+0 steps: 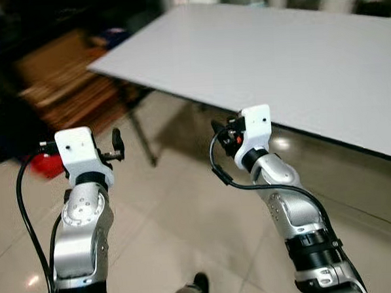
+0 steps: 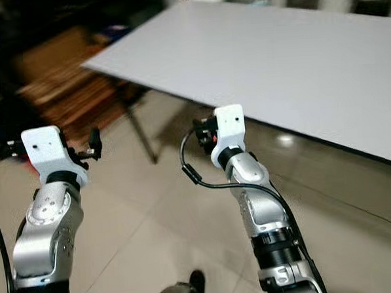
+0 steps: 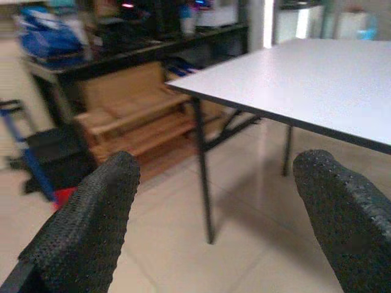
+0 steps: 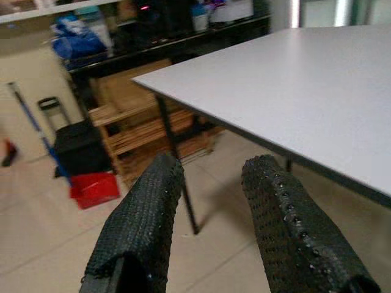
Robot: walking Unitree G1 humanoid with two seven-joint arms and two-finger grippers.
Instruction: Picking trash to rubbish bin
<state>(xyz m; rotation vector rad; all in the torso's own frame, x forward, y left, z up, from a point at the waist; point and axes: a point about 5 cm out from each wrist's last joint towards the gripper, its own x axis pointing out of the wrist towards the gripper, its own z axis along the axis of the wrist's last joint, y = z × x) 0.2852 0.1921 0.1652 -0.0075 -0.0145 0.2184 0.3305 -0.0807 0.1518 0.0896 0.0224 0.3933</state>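
Both arms are raised in front of me over the tiled floor, beside the near corner of a large pale grey table (image 1: 276,57). My left gripper (image 3: 217,168) is open, its two black fingers (image 3: 91,213) wide apart with nothing between them. Nearer the table edge, my right gripper (image 4: 214,168) is also open with a narrower gap, and it holds nothing. A low red container-like thing (image 4: 95,188) lies on the floor to the left, past the table leg (image 4: 180,183).
Stacked wooden pallets (image 1: 68,87) stand left of the table. A black box (image 4: 79,146), a blue-handled stick (image 4: 33,131) and a dark shelf with blue bags (image 4: 76,39) lie beyond. Glossy floor tiles (image 1: 179,213) stretch below my arms.
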